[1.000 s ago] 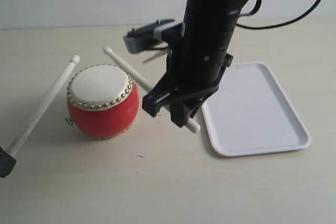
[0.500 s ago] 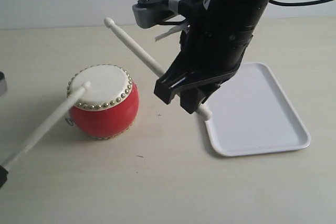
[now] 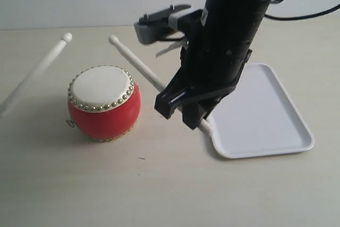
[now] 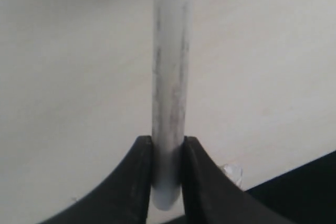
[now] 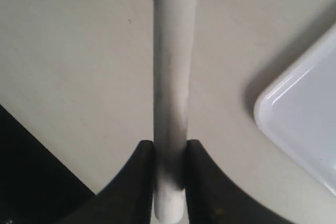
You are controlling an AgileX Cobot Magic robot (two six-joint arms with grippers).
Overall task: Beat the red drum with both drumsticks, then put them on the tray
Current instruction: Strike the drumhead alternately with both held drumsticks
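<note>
Jaws of my left gripper (image 4: 168, 148) clamp the left stick (image 4: 169, 66); my right gripper (image 5: 170, 153) clamps the right stick (image 5: 173, 51). Both tips hang clear of the drum (image 3: 103, 102), which sits on the counter (image 3: 159, 190) near the tray (image 3: 265, 115). I judge the beating is underway and neither stick is trayed yet.

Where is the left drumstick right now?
In the exterior view the left drumstick slants along the left side, beside the red drum and off its skin, gripped by the left hand.
</note>
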